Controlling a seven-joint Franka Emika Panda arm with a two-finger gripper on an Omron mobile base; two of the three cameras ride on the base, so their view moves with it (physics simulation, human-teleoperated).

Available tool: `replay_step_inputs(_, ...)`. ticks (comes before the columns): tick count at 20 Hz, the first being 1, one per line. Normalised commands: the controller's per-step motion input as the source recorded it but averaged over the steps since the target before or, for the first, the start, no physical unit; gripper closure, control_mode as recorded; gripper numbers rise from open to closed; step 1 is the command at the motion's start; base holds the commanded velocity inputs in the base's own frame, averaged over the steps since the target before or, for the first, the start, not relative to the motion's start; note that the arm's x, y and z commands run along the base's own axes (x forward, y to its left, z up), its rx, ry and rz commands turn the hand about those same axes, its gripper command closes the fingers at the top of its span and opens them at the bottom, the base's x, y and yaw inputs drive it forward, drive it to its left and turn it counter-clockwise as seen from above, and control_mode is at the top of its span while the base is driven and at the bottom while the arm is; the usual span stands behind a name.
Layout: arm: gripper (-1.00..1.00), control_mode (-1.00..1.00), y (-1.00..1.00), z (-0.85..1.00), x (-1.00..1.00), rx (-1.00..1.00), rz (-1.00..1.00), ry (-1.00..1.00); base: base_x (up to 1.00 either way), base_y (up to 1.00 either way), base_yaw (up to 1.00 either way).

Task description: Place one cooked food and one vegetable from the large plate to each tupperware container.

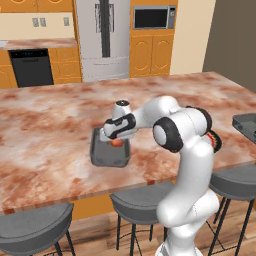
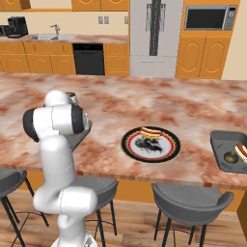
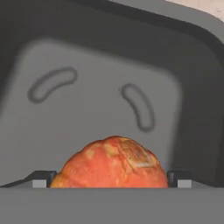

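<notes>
Tray [image 3: 105, 109] dark grey, shallow; orange-red mottled vegetable [image 3: 111, 164] inside

The white arm [image 1: 185, 150] reaches out to its left, elbow bent, forearm angled downward. The gripper [image 1: 114, 139] points down, low, its jaws closed on the orange-red vegetable, the two dark fingertips [image 3: 41, 178] against its sides.

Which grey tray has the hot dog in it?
The tray at the counter's right end; it holds a hot dog. The other tray, under the gripper, holds an orange vegetable.

Kitchen: fridge [image 1: 105, 37], microwave [image 1: 154, 17], dishwasher [image 1: 31, 67], sink [image 2: 50, 37].
</notes>
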Motion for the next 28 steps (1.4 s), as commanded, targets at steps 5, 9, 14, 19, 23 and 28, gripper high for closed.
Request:
replay_step_inputs(5, -1.00, -1.00, -0.12, 0.33, -0.03, 0.00, 0.16, 0.00, 0.00, 0.00, 0.00)
replay_step_inputs(9, -1.00, -1.00, 0.22, -0.36, -0.06, 0.00, 0.24, -0.02, 0.00, 0.00, 0.00)
replay_step_inputs(14, -1.00, -1.00, 0.03, 0.15, -0.03, -0.03, 0.10, -0.05, 0.00, 0.00, 0.00)
replay_step_inputs(19, -1.00, -1.00, 0.00, 0.79, -0.28, 0.00, 0.01, -0.01, 0.00, 0.00, 0.00)
replay_step_inputs(23, -1.00, -1.00, -0.38, 0.46, -0.42, 0.00, 0.00, -0.03, 0.00, 0.00, 0.00)
replay_step_inputs(28, -1.00, -1.00, -1.00, 0.24, -0.51, 0.00, 0.00, -0.02, 0.00, 0.00, 0.00)
